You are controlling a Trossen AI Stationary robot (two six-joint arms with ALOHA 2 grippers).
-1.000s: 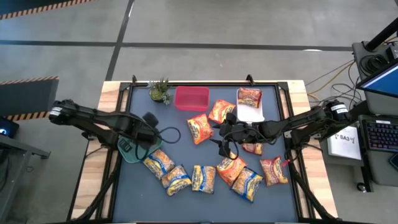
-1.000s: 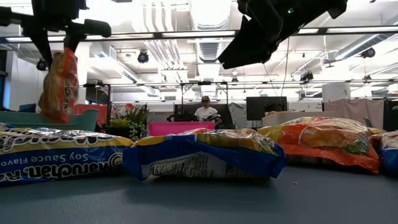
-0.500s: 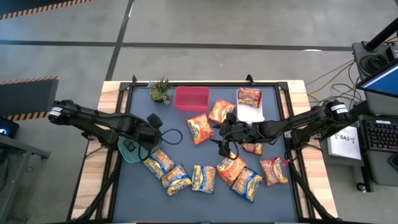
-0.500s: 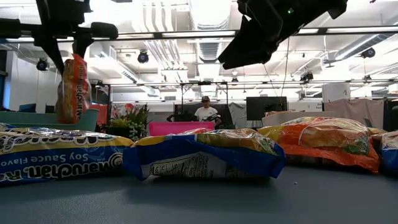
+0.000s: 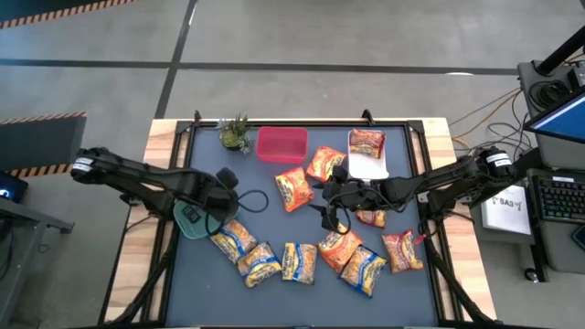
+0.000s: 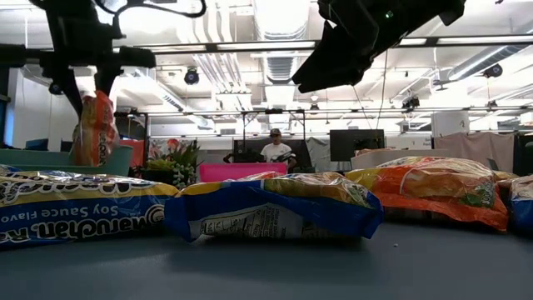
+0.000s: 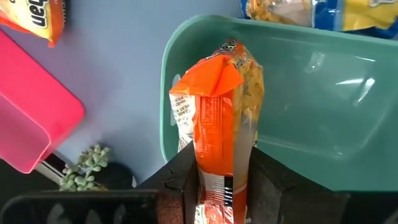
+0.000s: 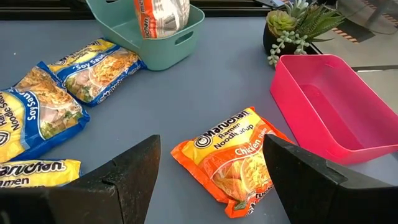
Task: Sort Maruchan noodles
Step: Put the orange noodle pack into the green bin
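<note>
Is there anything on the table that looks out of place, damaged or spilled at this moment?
Nothing looks spilled or torn. The noodle packets lie scattered at mixed angles, unsorted. The left gripper holds an orange packet upright over the teal bin. One packet lies on a white tray; the pink bin is empty. The right gripper hovers open.

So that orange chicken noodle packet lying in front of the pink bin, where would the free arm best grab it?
The orange chicken packet lies flat on the table beside the pink bin, nothing on top of it. The open right gripper should probably come straight down and pinch across a short crimped end, where the plastic is thin and flat; the bulging middle holds brittle noodles.
</note>
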